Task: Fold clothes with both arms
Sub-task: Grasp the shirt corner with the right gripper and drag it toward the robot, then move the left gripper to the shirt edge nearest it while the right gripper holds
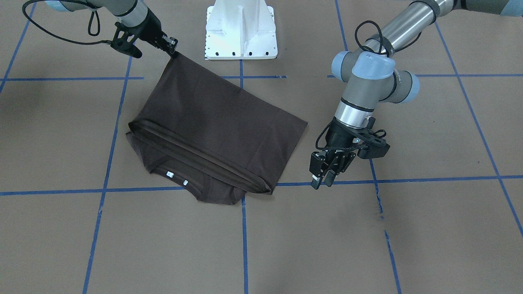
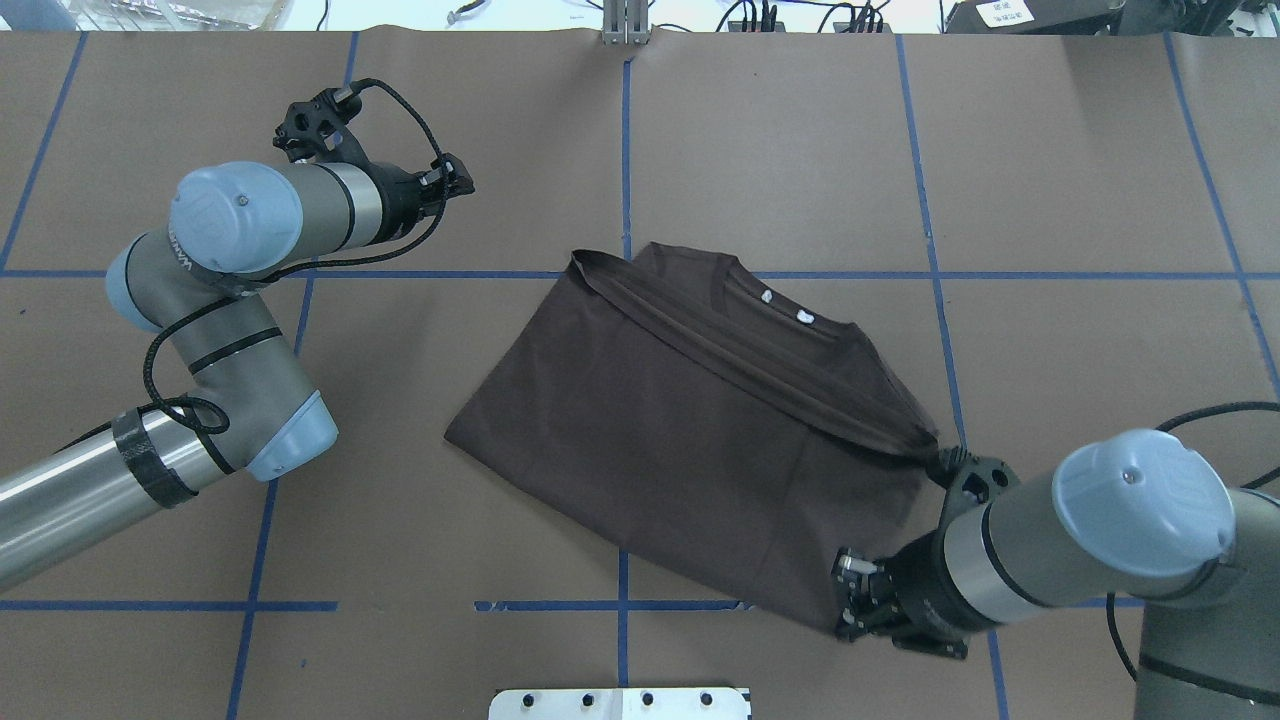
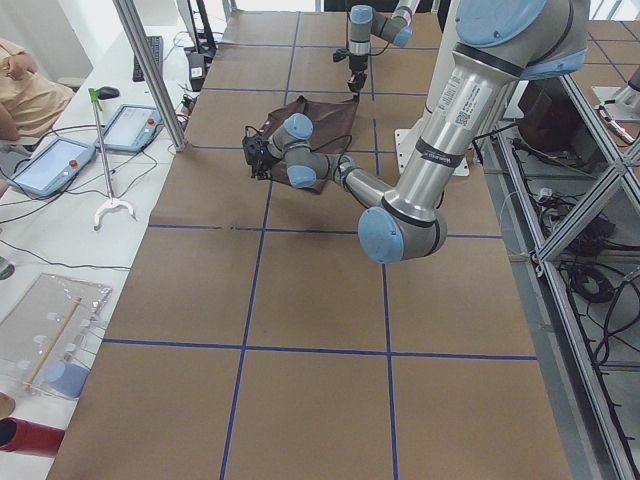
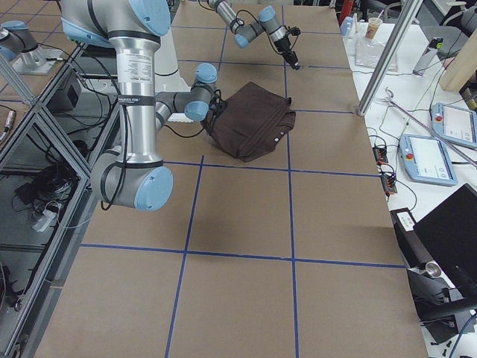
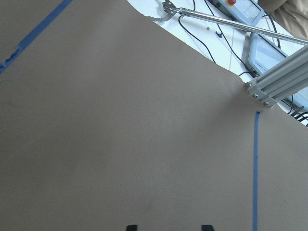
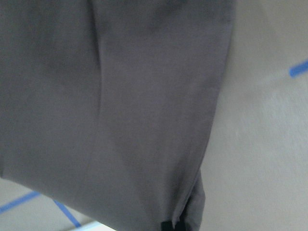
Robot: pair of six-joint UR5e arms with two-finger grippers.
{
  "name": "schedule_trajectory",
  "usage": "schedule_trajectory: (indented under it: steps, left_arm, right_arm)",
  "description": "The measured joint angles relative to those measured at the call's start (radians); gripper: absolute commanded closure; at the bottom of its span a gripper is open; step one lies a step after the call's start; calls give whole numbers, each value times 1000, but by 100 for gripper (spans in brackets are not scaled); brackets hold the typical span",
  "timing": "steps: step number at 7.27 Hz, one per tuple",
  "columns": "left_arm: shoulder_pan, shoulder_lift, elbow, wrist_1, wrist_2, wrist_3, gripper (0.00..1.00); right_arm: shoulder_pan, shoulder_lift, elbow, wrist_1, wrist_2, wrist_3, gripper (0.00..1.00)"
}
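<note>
One T-shirt (image 1: 220,126), two arms (image 1: 367,81), one pedestal (image 1: 241,32)

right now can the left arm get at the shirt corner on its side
Probably yes: the left gripper hangs open beside the T-shirt, with nothing lying between them. The right gripper holds the opposite corner, well clear of that path.

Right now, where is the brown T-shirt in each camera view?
Front-facing: T-shirt left of centre.
Overhead: T-shirt centre.
Exterior left: T-shirt upper centre, far.
Exterior right: T-shirt upper centre.
Left wrist: not in it.
Right wrist: T-shirt fills the left.
Landmark: white pedestal base, top centre front-facing, bottom centre overhead.
</note>
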Motion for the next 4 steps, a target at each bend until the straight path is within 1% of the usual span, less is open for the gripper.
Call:
schedule_trajectory:
  steps: [1, 2, 3, 4]
  left_arm:
    - [4, 13, -44, 0, -33, -17, 53]
    - [13, 30, -101, -3, -78, -23, 49]
    - [28, 36, -140, -4, -142, -28, 0]
    - [58, 55, -192, 0, -193, -58, 0]
  right_arm:
    - [-61, -13, 23, 5, 19, 23, 0]
    - [-83, -17, 35, 7, 14, 33, 0]
    - [-66, -17, 44, 8, 4, 37, 0]
    - [-27, -9, 50, 8, -14, 38, 0]
